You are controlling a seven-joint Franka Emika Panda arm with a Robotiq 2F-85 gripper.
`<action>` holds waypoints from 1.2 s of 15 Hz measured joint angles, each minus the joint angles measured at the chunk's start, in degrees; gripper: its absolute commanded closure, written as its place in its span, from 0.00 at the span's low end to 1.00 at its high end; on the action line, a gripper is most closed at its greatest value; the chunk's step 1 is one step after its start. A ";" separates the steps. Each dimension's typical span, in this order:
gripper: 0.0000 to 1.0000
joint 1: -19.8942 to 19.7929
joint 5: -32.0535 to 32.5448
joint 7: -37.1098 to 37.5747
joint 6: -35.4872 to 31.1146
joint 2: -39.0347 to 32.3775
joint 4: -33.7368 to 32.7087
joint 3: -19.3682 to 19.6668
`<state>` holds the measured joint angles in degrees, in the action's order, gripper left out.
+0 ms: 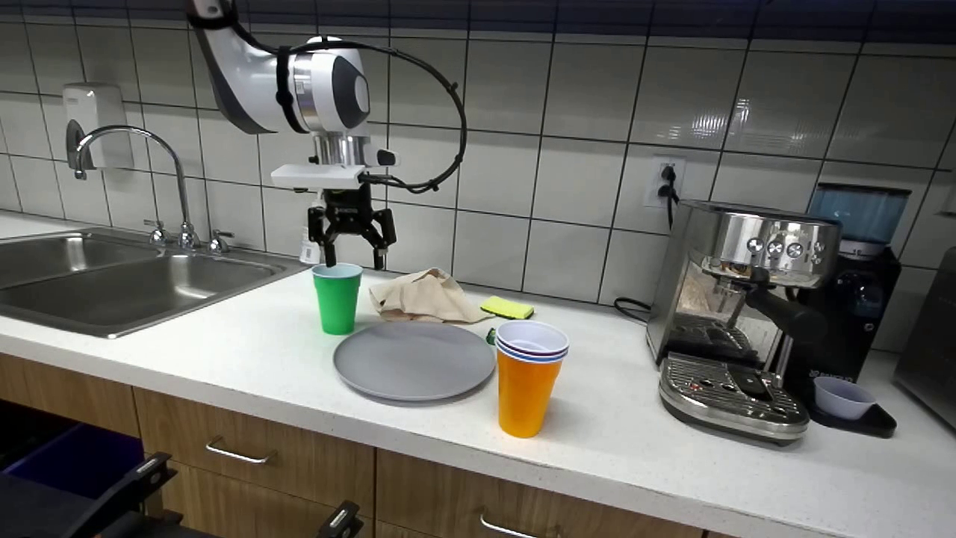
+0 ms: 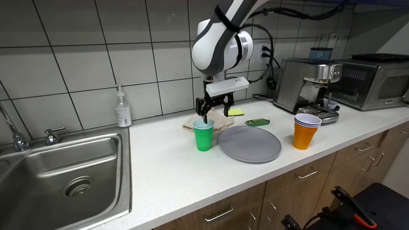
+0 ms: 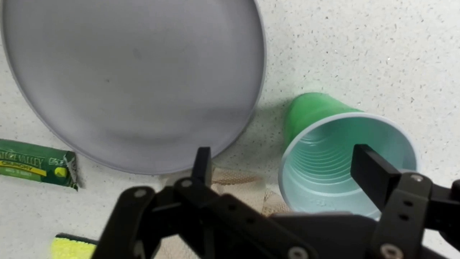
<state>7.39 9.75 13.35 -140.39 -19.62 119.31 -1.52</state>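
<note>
End effector [image 1: 355, 259] partly over green cup [image 1: 338, 302]

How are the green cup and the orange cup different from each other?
The green cup shows one rim; the orange cup has others nested in it. The green cup sits partly under the jaws; the orange cup stands away from them, across the plate. Both stand upright.

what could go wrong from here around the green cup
One of the open fingers is at the mouth of the green cup, so a sideways move might catch its rim and tip it. It could fall onto the gray plate beside it. Lowering might snag the beige cloth nearby.
</note>
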 measured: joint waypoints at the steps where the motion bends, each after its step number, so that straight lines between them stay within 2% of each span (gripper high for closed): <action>1: 0.00 0.03 -0.03 0.00 0.00 -0.55 -0.45 0.01; 8: 0.00 0.04 -0.81 0.61 -0.19 -4.99 -4.27 0.70; 9: 0.25 0.04 -0.95 0.75 -0.20 -5.55 -4.73 0.74; 10: 0.26 0.04 -1.14 0.83 -0.21 -6.08 -5.17 0.75; 18: 0.89 0.07 -1.72 1.01 -0.35 -7.90 -6.88 0.76</action>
<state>7.46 8.03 14.36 -140.74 -27.52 112.43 -0.76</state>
